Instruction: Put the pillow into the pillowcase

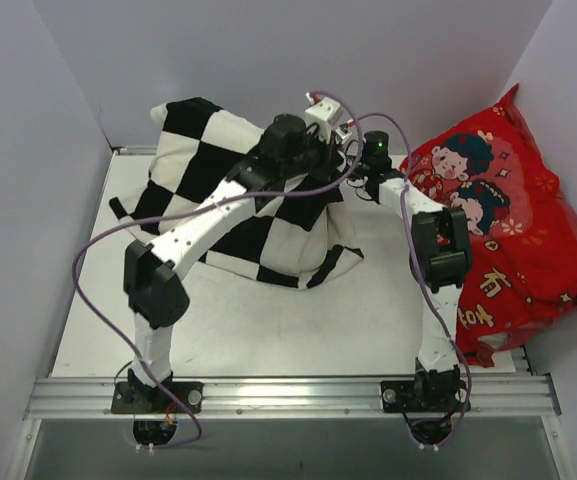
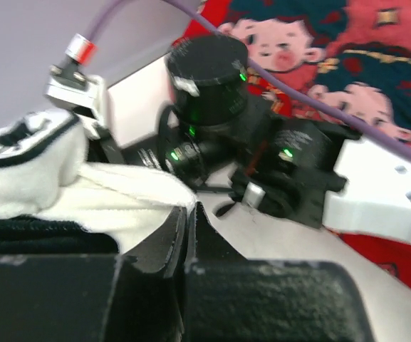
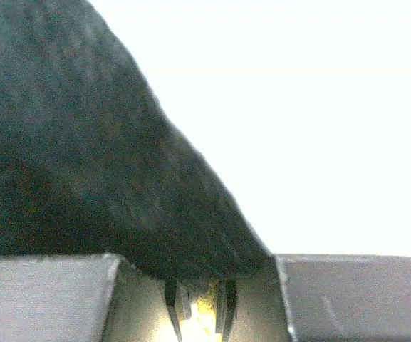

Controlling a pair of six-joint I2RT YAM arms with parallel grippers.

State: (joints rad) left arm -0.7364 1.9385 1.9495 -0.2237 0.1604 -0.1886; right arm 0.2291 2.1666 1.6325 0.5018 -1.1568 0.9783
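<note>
The black-and-white checkered pillowcase [image 1: 218,170] lies bulging at the back left of the table, and its right edge is pulled up toward both grippers. The cream pillow does not show. My left gripper [image 1: 326,160] is at that raised edge. In the left wrist view its jaws [image 2: 189,214] are pressed together on the rim of the white fabric [image 2: 120,192]. My right gripper [image 1: 340,135] meets it from the right. In the right wrist view black fabric [image 3: 84,157] fills the gap of the right gripper [image 3: 198,263]. A yellow patch shows low between the jaws.
A large red cartoon-printed cushion [image 1: 498,230] leans against the right wall, close behind the right arm; it also fills the back of the left wrist view [image 2: 319,43]. Grey walls enclose the table on three sides. Purple cables loop over both arms.
</note>
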